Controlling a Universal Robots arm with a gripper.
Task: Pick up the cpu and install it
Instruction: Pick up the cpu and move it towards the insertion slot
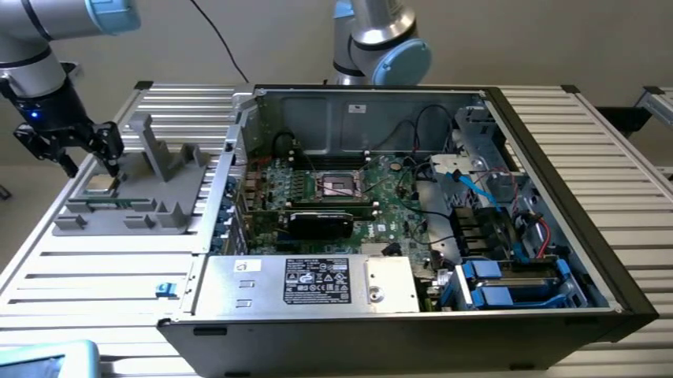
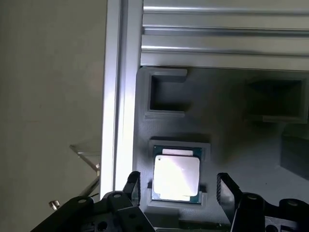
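Gripper [image 1: 91,167] at upper left of the exterior view, hanging fingers-down over the grey fixture [image 1: 137,201]; jaws spread wide, holding nothing. Wrist view: cpu [image 2: 176,178] lies flat in a shallow square pocket of that fixture, shiny top up, between the two black fingertips [image 2: 133,186] (a gap shows on each side, so no contact). Fixture sits on the slatted aluminium table [image 1: 94,276], just beside the open computer case [image 1: 557,181], on the exterior view's left of it. Centre of frame: black socket frame [image 1: 339,185] on the green motherboard [image 1: 389,213], well apart from the cpu. Top centre: second arm [image 1: 379,47] behind the case. Lower right: blue drive caddies [image 1: 494,287] inside the case.
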